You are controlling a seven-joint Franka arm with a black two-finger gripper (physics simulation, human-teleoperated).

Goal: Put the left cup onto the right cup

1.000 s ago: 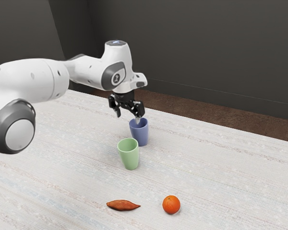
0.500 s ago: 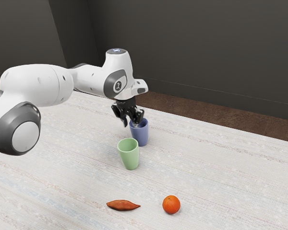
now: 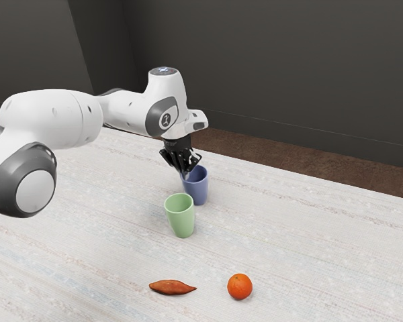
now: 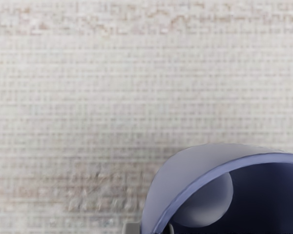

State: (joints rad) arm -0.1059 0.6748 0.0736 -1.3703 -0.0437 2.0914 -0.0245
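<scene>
A blue cup (image 3: 197, 188) stands upright on the table, behind and to the exterior view's right of a green cup (image 3: 180, 216), which also stands upright. My gripper (image 3: 185, 172) is down at the blue cup's rim on the side toward the exterior view's left. Its fingers are closed over the wall, one inside and one outside. The wrist view has the blue cup (image 4: 195, 170) right under my hand, its rim and hollow inside showing.
A brown sweet potato (image 3: 172, 287) and an orange (image 3: 240, 286) lie near the front of the pale table (image 3: 309, 221). A dark wall runs behind the table's far edge.
My hand has come down onto the blue cup's rim, and the fingers have gone from wide open to closed on the wall. Both cups stay where they were.
</scene>
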